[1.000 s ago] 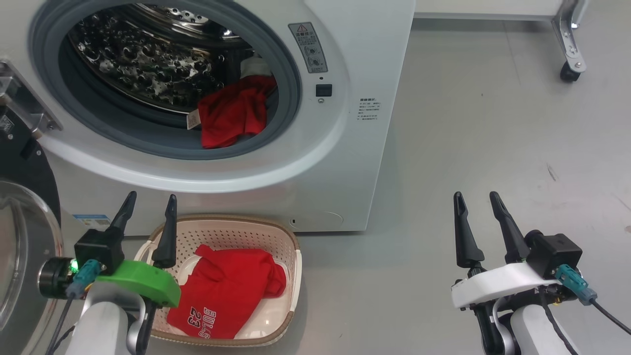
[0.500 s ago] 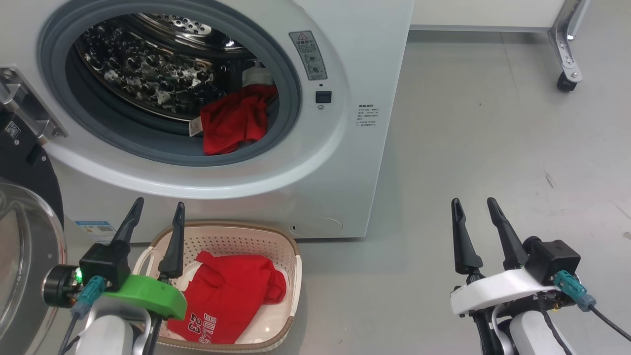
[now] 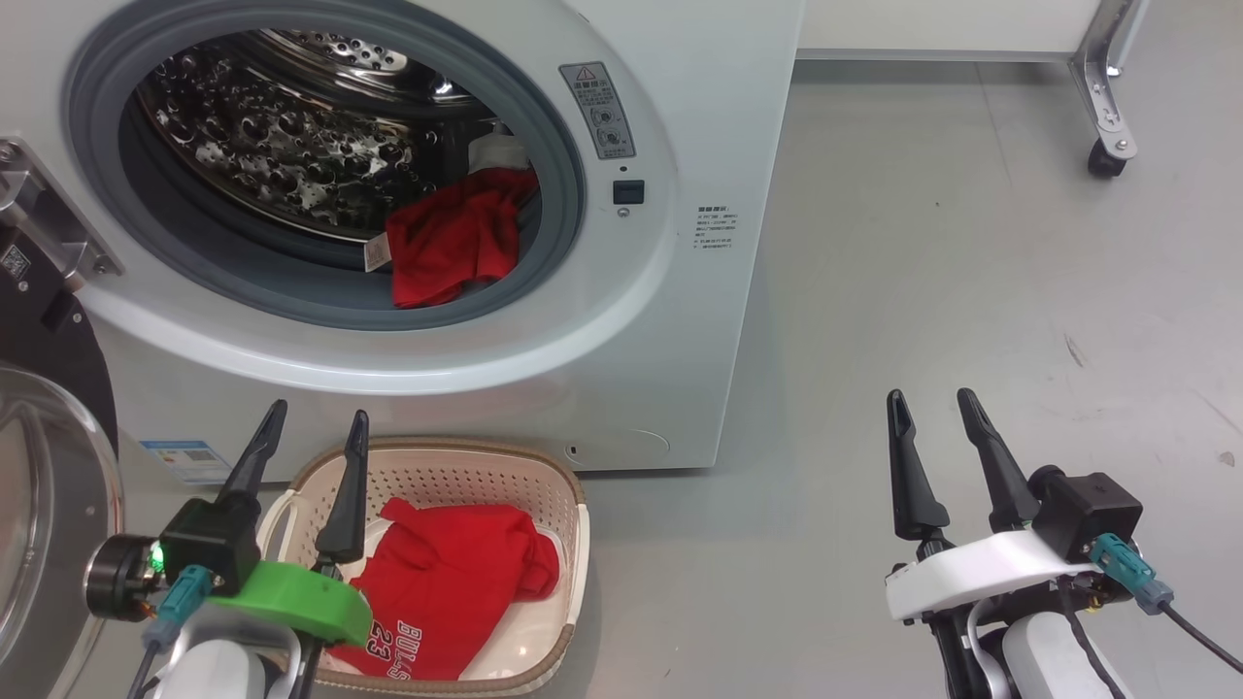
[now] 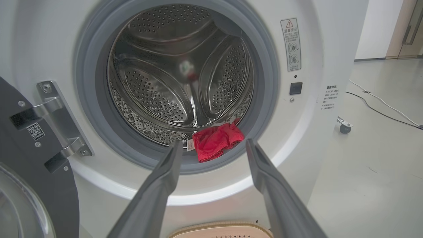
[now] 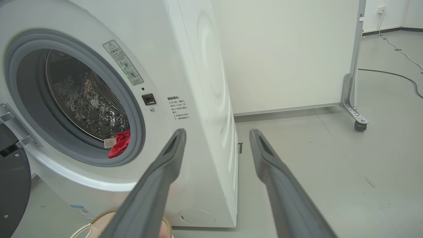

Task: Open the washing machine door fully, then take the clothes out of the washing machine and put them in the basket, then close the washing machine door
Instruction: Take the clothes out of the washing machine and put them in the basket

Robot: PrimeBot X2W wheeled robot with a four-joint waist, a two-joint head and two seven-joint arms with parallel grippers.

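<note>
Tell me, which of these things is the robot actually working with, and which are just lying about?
Part of the job:
washing machine
its open door
basket
red jersey lying in it
red garment in the drum

Just lying about:
wheeled metal stand
white panel by the machine

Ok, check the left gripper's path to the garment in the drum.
Nothing visible stands between the left gripper and the garment: the door hangs aside, and the garment lies at the lower edge of the open mouth.
</note>
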